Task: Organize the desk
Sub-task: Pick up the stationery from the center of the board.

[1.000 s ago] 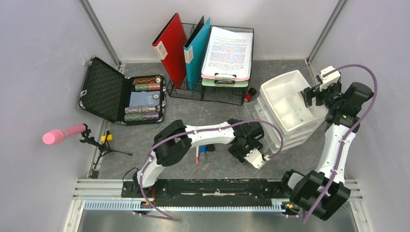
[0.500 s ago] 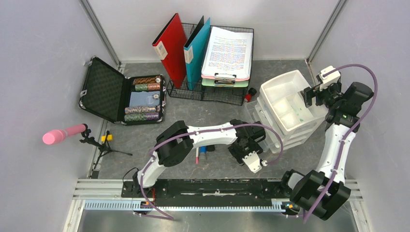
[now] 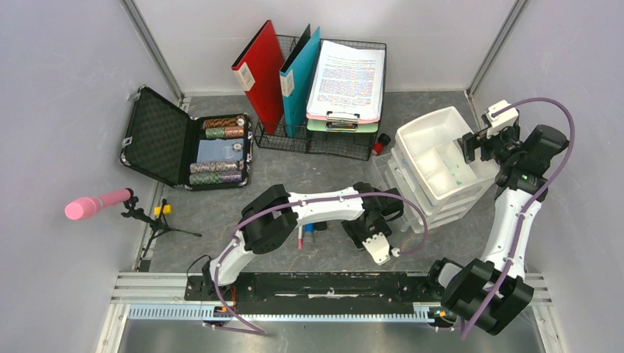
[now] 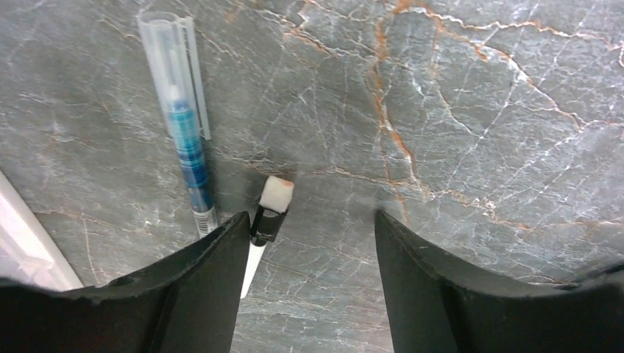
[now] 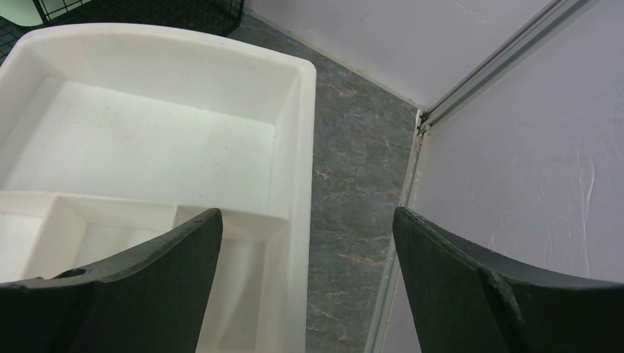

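Low over the desk with the left gripper spread and empty; lying on the desk against the finger at the wrist view's left, a small white pen, long axis roughly along the fingers; beside it, nearly parallel, a blue pen; likely calls for a sideways shift toward the white pen before closing; well apart over the tray, right gripper spread wide, holding nothing

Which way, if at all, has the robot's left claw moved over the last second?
Yes. In the top view the left gripper has slid left and slightly toward the near rail, away from the white drawer unit, which stayed put.
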